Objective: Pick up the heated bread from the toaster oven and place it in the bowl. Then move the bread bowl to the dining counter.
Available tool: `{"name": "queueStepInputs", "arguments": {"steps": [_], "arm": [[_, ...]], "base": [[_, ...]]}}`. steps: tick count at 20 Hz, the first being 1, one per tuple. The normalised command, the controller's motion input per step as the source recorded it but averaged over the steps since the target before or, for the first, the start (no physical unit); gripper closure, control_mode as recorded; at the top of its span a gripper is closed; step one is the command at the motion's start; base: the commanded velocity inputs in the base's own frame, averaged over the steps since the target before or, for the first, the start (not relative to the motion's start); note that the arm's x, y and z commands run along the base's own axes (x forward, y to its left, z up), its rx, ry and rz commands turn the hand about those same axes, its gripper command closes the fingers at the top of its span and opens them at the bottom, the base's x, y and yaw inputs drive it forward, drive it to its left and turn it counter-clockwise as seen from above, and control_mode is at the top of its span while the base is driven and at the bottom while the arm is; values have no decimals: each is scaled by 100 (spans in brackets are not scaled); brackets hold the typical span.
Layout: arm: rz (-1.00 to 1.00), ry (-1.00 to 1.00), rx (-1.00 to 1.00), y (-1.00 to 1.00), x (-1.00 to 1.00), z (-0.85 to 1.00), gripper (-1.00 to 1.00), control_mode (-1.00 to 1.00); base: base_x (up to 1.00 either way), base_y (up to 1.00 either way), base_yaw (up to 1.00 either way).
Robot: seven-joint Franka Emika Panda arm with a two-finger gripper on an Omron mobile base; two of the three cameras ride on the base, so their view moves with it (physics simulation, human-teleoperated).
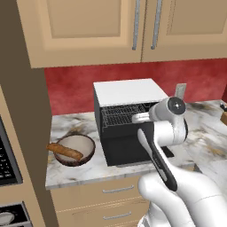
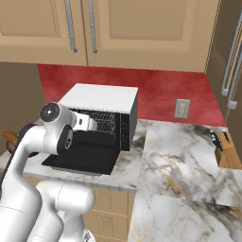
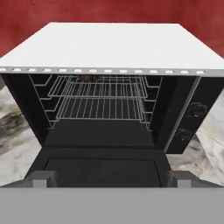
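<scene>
A white-grey marbled counter [image 1: 84, 170] with brownish veins runs under the red wall and turns a corner toward the right. On it stands the toaster oven [image 1: 126, 92], its black door [image 1: 128, 150] dropped flat over the stone. Just left of it sits the bowl [image 1: 76, 150], with 1 long brown baguette [image 1: 64, 150] lying across its rim. A knife block [image 2: 227, 150] stands at the far right.
</scene>
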Motion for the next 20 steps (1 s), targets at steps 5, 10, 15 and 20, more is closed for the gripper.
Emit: {"name": "queueStepInputs", "arguments": {"steps": [5,10,15,20], "arm": [[0,-2,0,26,7,-2,-100,-100],[0,-15,0,13,13,-8,-100,-100],[0,-13,0,0,31,-11,-100,-100],[0,-6,0,0,34,-2,-100,-100]], "base": [[0,0,0],[0,0,0],[0,0,0],[0,0,0]]}}
